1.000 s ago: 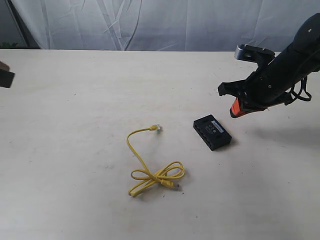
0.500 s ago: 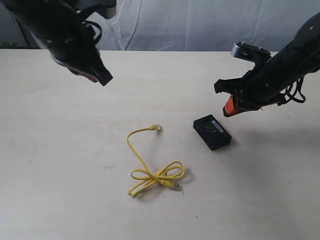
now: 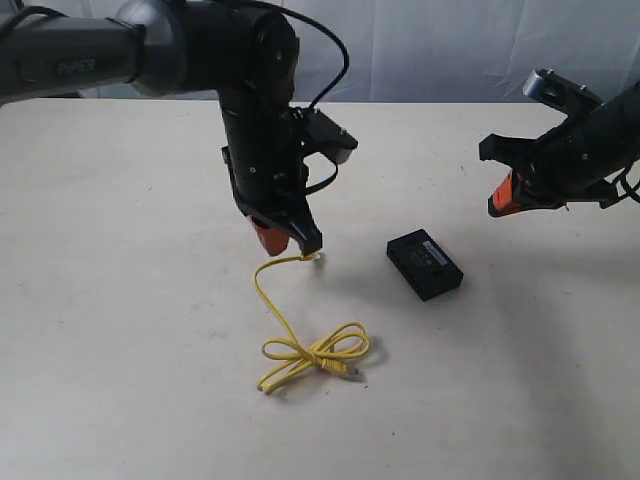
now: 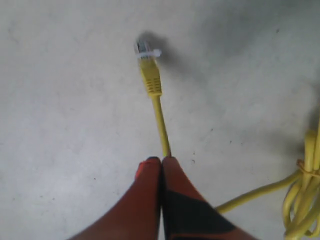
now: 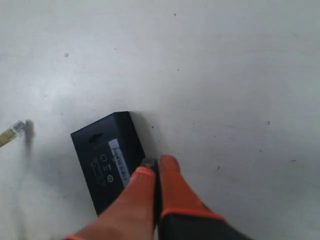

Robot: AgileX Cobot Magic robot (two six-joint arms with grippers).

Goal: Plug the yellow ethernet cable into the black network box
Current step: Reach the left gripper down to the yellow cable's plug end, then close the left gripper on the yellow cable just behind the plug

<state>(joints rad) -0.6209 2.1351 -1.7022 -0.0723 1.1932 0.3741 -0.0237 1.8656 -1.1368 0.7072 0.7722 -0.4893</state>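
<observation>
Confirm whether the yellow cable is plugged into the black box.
No, the cable lies on the table, apart from the box.

On the table the ethernet cable lies mid-scene, knot at 6 o'clock, free plug at 12, just beneath the left gripper. The network box sits apart at its 3 o'clock.

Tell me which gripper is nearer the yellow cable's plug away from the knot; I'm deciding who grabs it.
Left. The left gripper hangs shut over the cable just behind that plug. The right gripper is off beyond the black box, on its far side.
</observation>
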